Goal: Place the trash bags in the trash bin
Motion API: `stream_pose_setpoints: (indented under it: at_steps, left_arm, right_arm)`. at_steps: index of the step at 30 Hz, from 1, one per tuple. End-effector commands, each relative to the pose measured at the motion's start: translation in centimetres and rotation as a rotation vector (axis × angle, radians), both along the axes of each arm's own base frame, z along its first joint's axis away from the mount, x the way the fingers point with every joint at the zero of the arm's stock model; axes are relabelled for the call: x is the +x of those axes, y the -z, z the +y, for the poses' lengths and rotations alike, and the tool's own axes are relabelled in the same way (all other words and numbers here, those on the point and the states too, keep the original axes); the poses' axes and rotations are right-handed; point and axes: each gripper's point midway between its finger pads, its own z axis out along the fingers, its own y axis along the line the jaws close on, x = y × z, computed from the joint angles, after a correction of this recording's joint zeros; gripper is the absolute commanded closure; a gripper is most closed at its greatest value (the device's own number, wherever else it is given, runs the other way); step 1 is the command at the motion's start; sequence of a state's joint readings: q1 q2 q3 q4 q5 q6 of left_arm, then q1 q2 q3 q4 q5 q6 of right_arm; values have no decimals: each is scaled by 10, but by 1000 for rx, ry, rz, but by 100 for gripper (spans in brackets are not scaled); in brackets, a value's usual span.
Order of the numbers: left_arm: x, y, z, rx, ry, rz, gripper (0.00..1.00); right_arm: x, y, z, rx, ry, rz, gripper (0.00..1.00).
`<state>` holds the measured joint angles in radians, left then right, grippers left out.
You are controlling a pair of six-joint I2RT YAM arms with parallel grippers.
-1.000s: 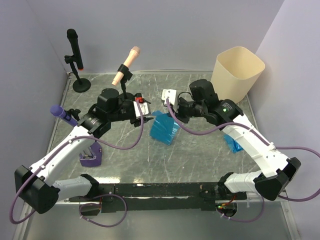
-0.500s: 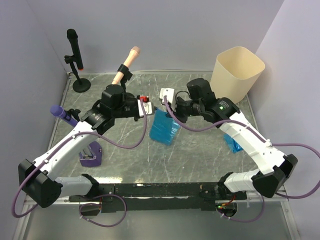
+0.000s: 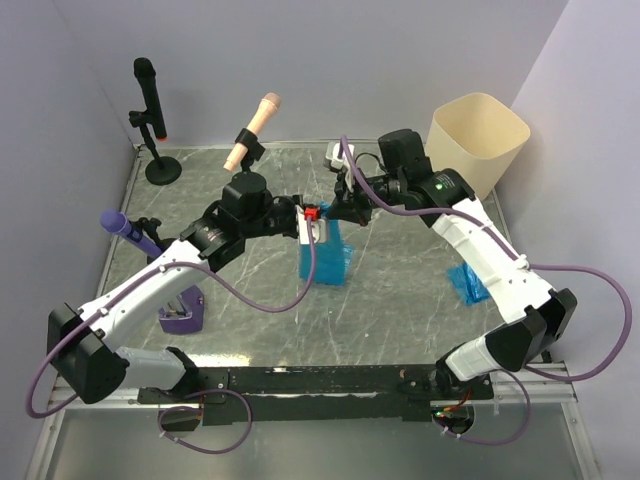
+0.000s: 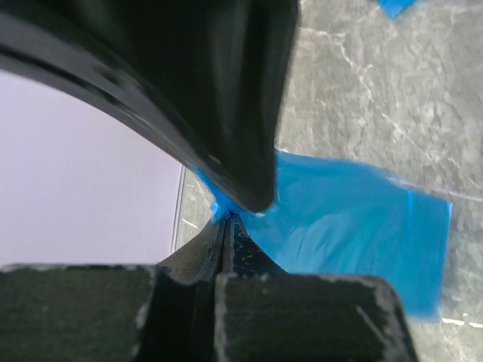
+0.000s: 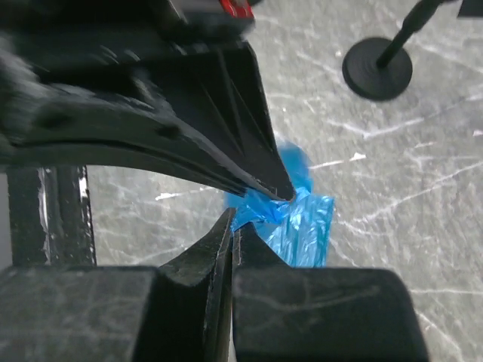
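Left gripper [image 3: 316,222]: black fingers pressed together, pinching the top edge of the thin blue plastic trash bag [image 3: 322,262]; the left wrist view shows film caught at the tips.
Right gripper [image 3: 338,203]: fingers pressed together as well, nipping the same top edge just beside the left one, so the two tips nearly meet.
Held bag: hangs as a crumpled sheet below both tips, over the middle of the grey marbled table [image 3: 400,320]. I cannot tell whether its lower edge touches the surface.
Trash bin: cream-beige plastic wastebasket [image 3: 478,140], upright with its mouth open, at the far right corner and well apart from the held bag.
Direction: the bin lies to the right of the bag and farther back. The carry probably has to go that way and up over the rim.
Nearer arm: the right arm, which stands on the bin's side.
Second bag: a flat blue plastic bag [image 3: 468,285] lies on the table beside the right forearm, unheld.
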<state>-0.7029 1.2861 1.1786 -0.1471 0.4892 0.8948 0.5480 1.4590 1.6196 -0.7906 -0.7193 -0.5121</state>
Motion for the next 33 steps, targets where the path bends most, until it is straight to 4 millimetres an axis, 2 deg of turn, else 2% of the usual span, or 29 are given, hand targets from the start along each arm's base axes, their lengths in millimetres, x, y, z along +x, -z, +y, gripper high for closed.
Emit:
stream_pose_setpoints:
  at_steps: [1,3,8,10,12,14,17,18,20,22,24,26,28,29,30,33]
  left_arm:
    - [-12,-36,-2,-66,44,-118,99]
    - [-12,-49,1,-106,17,-140,99]
    - [37,-47,9,-126,-145,-180,99]
    - [41,-42,3,-115,-129,-156,99]
    - [28,-46,-1,-125,-65,-141,99]
    - [6,-54,-5,-134,28,-134,99]
    - [-19,-80,-8,-195,101,-165,99]
    - [-21,-88,-9,-210,102,-184,99]
    - [-14,-97,-9,-220,73,-213,99]
    - [0,-88,-11,-187,30,-212,99]
    - [15,-66,-9,-127,-17,-196,99]
    - [18,-35,-7,-53,-24,-145,99]
    - [11,-19,-5,-13,3,-136,99]
    - [4,-21,-7,-22,28,-140,99]
    - [-2,-32,-6,-52,38,-151,99]
    - [-11,-80,-9,-165,51,-220,100]
  right_arm:
    - [15,-19,-6,59,62,-25,100]
    - [23,-8,-12,19,88,-12,100]
    - [-28,-31,-12,57,-87,-36,100]
    - [-32,-40,-12,85,-88,-54,100]
    - [-17,-43,-13,91,-44,-78,100]
    - [9,-40,-17,78,33,-91,100]
    - [49,-16,-28,14,174,-78,100]
    - [51,-9,-28,-5,173,-66,100]
    - [40,-10,-24,9,132,-46,100]
    - [19,-22,-14,49,60,-42,100]
    - [-2,-49,-5,133,-22,-42,100]
    - [-9,-77,-2,208,-45,-61,100]
    - [-1,-85,-2,225,-20,-74,100]
    - [8,-79,-3,206,11,-81,100]
    - [19,-65,-6,165,56,-79,100]
    - [41,-16,-14,53,143,-36,100]
